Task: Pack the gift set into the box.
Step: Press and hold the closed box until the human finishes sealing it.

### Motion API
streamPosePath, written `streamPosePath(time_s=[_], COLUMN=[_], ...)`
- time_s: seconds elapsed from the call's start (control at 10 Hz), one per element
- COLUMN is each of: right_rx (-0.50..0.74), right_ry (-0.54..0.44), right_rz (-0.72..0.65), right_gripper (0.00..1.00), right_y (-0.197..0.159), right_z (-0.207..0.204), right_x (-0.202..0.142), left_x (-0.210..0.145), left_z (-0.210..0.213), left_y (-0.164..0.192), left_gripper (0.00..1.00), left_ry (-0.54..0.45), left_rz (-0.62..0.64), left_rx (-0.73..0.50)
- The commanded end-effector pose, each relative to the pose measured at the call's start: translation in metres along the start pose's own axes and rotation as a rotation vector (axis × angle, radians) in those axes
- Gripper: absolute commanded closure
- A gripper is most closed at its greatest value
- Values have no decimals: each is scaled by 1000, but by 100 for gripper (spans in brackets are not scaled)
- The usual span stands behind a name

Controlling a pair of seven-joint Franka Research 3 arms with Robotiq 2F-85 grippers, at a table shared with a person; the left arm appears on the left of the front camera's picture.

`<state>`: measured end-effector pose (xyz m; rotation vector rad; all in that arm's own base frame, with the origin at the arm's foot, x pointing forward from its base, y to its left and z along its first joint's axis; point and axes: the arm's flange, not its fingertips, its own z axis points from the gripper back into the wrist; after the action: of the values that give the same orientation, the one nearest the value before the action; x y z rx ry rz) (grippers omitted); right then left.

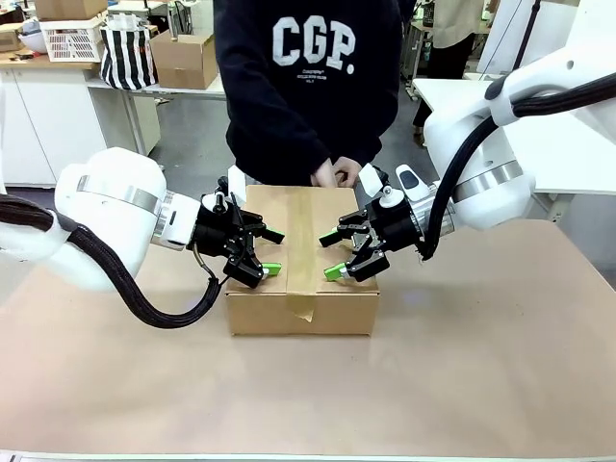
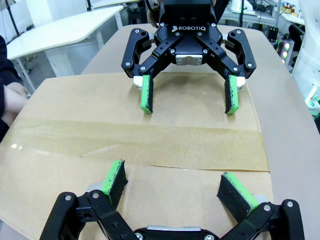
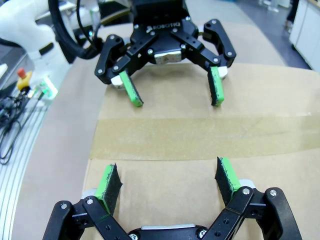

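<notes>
On a tan-covered table (image 1: 481,366) in a workshop: the box (image 1: 303,289), flaps shut and sealed with a strip of packing tape (image 1: 301,245) (running front to back), centred between 2 grippers. Left gripper (image 1: 269,252) and right gripper (image 1: 333,255) facing each other above its lid, fingers spread, holding nothing. Behind it, a person's hands (image 1: 334,173) at the far edge.
</notes>
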<state>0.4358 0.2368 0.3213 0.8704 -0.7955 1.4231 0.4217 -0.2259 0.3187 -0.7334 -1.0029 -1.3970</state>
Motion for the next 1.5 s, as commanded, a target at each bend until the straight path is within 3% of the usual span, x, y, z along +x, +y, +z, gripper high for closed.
streamPosePath(time_s=[0.0,1.4], right_rx=[-2,-2], right_ry=[7,7], right_rz=[-1,-1], right_gripper=[0,0], right_y=[1,1], right_z=[-2,-2], right_x=[-2,-2], left_x=[-4,-4], left_z=[0,0], left_y=[-2,-2], left_gripper=[0,0], left_ry=[3,3], left_rz=[2,2], left_rx=[-4,-4])
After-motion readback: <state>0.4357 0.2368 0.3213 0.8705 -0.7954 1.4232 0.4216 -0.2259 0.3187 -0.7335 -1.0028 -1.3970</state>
